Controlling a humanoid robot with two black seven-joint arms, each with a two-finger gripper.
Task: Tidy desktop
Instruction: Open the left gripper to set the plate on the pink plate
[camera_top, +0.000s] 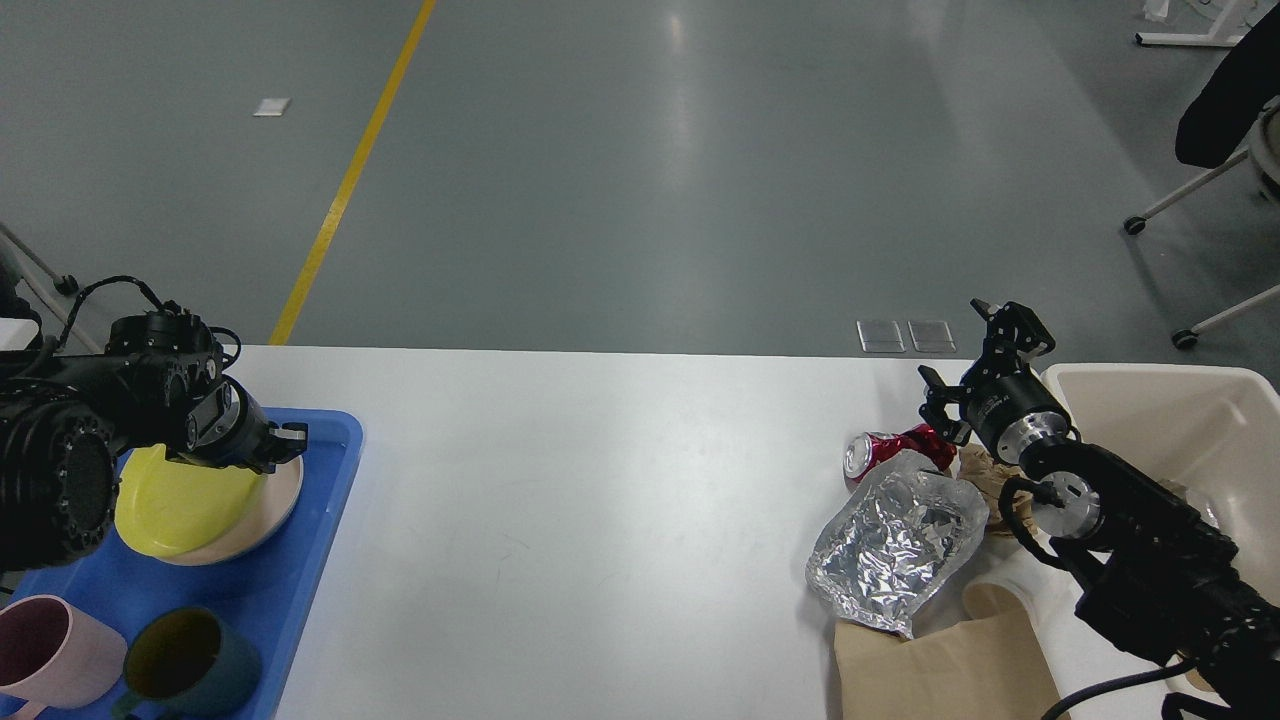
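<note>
The white desktop (600, 480) fills the lower view. At its left, my left gripper (278, 448) is shut on the far rim of a yellow plate (180, 505). The plate lies on a pink plate (275, 505) in the blue tray (325, 500). At the right, my right gripper (968, 352) stands open and empty, just behind a crushed red can (885, 448). A silver foil bag (895, 540) and brown paper (945, 660) lie in front of the can, beside the right arm.
A pink mug (45, 650) and a dark teal mug (190, 660) stand in the tray's near end. A beige bin (1180, 400) sits at the right edge, behind the right arm. Crumpled brown paper (985, 475) lies by the can. Office chair legs (1160, 205) stand far right.
</note>
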